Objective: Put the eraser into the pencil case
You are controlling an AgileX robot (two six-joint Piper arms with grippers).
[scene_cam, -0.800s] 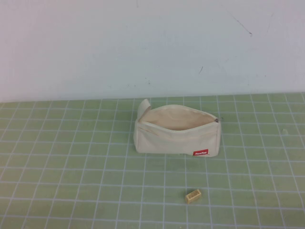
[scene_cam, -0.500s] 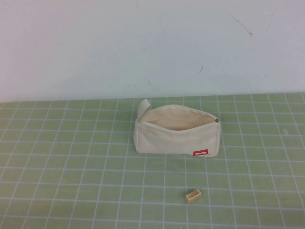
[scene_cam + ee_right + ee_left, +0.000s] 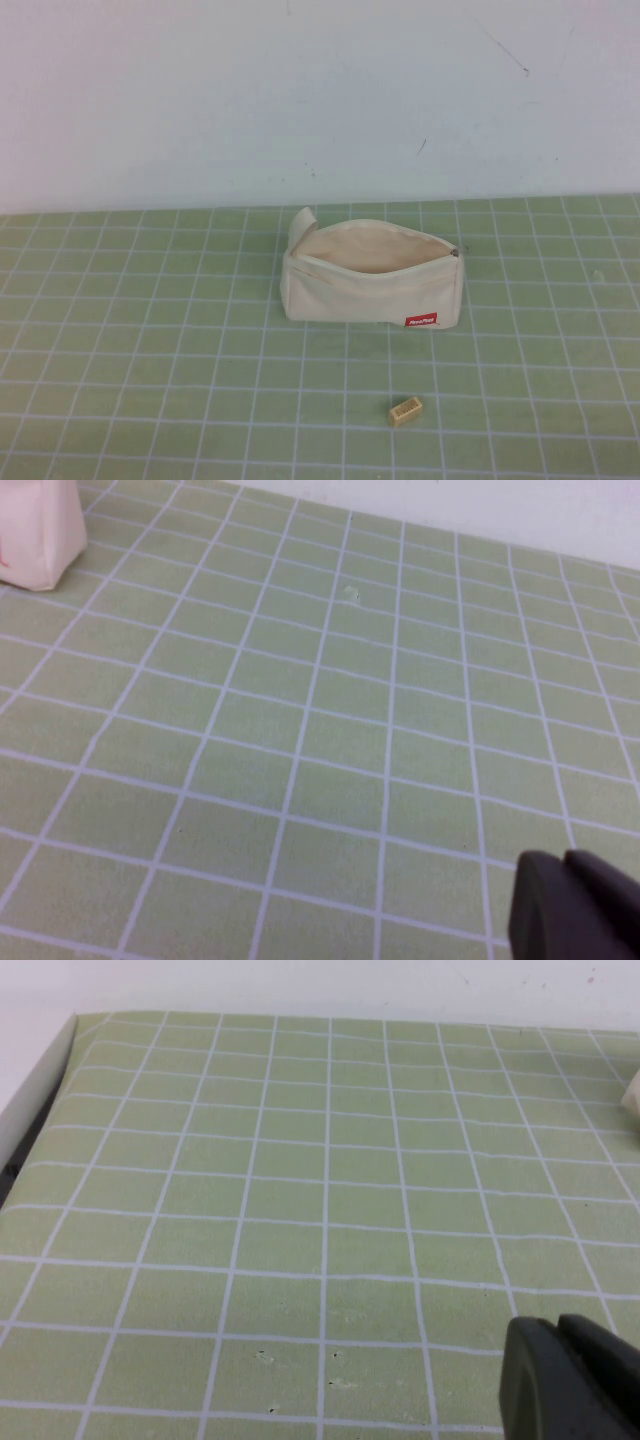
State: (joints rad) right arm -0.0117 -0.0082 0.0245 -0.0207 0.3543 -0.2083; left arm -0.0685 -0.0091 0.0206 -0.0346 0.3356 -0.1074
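Observation:
The cream-white pencil case (image 3: 370,275) lies in the middle of the green grid mat, its zip mouth open upward, a red label (image 3: 421,320) on its near side and a fabric tab at its left end. The tiny tan eraser (image 3: 405,411) lies on the mat in front of it, a little to the right. Neither arm shows in the high view. My left gripper (image 3: 560,1332) is shut and empty over bare mat. My right gripper (image 3: 565,865) is shut and empty over bare mat; an end of the pencil case (image 3: 35,535) shows far from it.
A white wall (image 3: 320,100) rises behind the mat. The mat's left edge (image 3: 40,1090) shows in the left wrist view. A bit of the pencil case (image 3: 632,1095) shows at that view's right edge.

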